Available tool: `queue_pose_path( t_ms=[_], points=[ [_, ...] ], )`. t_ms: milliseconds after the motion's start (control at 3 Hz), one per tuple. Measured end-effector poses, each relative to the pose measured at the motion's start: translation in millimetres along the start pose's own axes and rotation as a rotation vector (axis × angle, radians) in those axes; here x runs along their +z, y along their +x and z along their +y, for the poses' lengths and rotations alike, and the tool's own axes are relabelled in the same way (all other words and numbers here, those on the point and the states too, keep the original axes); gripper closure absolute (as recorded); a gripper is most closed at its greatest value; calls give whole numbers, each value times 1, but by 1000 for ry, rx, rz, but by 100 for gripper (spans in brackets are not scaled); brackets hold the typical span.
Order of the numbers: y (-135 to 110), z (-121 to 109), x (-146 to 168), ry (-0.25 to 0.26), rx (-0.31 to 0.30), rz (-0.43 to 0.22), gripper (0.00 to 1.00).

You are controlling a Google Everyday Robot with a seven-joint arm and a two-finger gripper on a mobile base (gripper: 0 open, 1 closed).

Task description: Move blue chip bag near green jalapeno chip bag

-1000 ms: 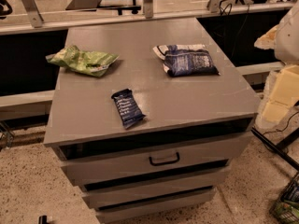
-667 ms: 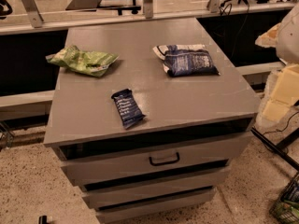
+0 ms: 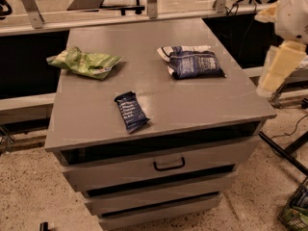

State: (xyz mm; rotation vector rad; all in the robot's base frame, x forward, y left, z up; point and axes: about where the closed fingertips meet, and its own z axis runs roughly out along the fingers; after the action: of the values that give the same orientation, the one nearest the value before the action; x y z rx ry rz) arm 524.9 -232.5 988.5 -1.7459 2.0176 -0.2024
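Camera view: the blue chip bag (image 3: 192, 61) lies left of our gripper (image 3: 281, 64), whose state we cannot tell. We judge the bag light, slippery foil, best pinched at its middle.

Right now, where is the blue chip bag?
In the camera view, the blue chip bag lies back right on the cabinet top, the green jalapeno chip bag across at left; the claw hovers beyond the right edge.

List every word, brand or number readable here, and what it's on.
Nothing reads clearly.
blue chip bag: white print, too blurred to read.
green jalapeno chip bag: pale markings, unreadable.
small dark blue wrapper: pale print, unreadable.
gripper, at the right edge beside the cabinet: no lettering visible.
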Motion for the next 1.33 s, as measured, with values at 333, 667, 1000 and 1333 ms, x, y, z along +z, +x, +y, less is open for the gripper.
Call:
queue_pose_path(
  t_ms=[333, 667, 1000, 1333],
  points=[
    [-4, -50, 26, 23, -41, -46, 0],
    [-16, -90, 57, 14, -62, -107, 0],
    [-30, -113, 91, -17, -40, -169, 0],
    [-42, -119, 121, -59, 14, -215, 0]
  ],
)
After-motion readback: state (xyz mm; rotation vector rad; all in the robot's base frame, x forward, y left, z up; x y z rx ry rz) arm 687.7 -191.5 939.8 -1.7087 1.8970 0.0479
